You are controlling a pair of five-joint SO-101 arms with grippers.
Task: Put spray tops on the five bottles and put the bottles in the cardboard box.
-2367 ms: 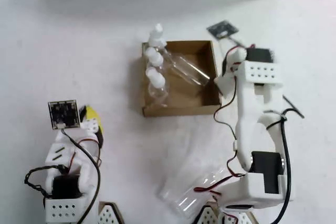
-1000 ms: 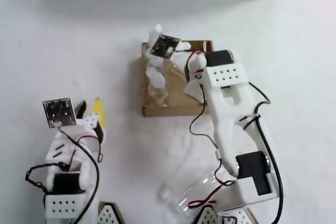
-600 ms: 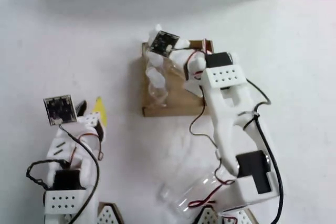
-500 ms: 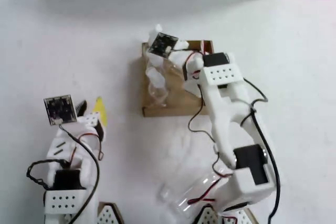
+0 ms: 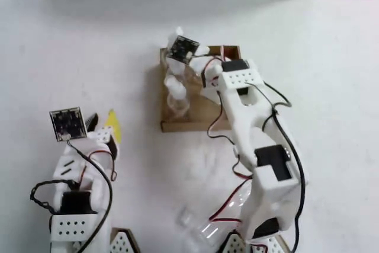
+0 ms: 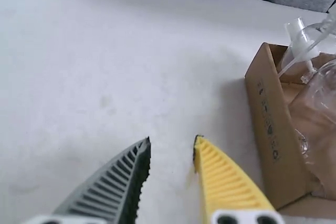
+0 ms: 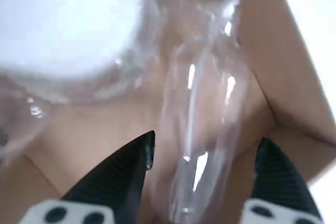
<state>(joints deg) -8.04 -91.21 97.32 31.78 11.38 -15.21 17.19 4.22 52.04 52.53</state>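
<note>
High view: white counter [image 5: 71, 39] with the cardboard box [image 5: 204, 117] near its middle. The right arm [image 5: 251, 122] stretches from the near edge up over the box, wrist end above the box's far corner. Bottles with white spray tops [image 5: 175, 90] stand in a row along the box wall that faces the left arm. One more clear bottle [image 5: 198, 226] lies on its side on the counter beside the right arm's base, outside the box; whether it has a top cannot be made out. The left arm [image 5: 77, 194] sits at the near left corner, well apart from the box, its left tool [image 5: 102, 117] pointing out across bare counter. Left wrist view: grey finger [image 6: 123, 184] and yellow finger [image 6: 223, 187] stand a narrow gap apart with nothing between them, tips just above the counter; the box's side wall is off to one side, clear bottles showing over its rim. Right wrist view: right tool [image 7: 206, 142] spread wide, down inside the box, one dark finger [image 7: 123, 169] on each side of a clear bottle lying on the box floor [image 7: 210, 87]. A gap shows on both sides of that bottle, so it is straddled, not gripped. A rounded white shape, blurred, is close to the lens.
</note>
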